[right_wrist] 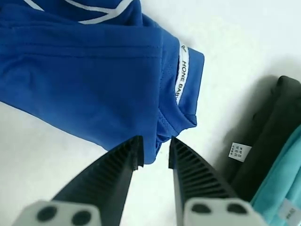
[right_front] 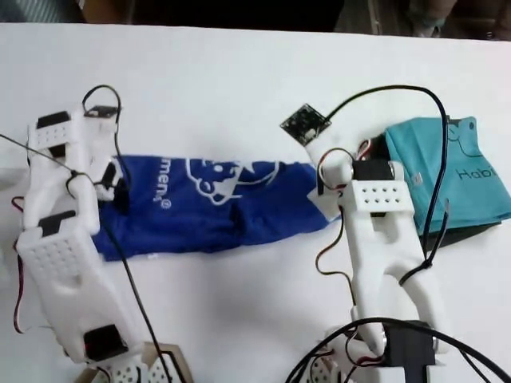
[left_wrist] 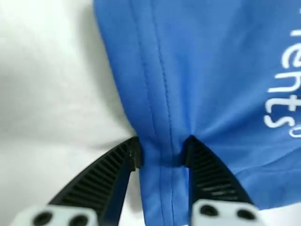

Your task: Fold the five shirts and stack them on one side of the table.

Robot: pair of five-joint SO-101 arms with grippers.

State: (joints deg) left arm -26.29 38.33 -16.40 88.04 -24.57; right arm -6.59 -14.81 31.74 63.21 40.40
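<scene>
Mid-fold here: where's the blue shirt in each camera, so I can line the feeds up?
High view: the blue shirt lies stretched across the middle of the table.
Left wrist view: its stitched hem runs into the left gripper, which pinches it.
Right wrist view: its corner sits in the right gripper, near the teal shirt.
Shared landmark: the shirt's white print.

White lettering on blue shirt (right_front: 215, 215); seemingly dark lettering on teal shirt (right_front: 463, 152)
</scene>
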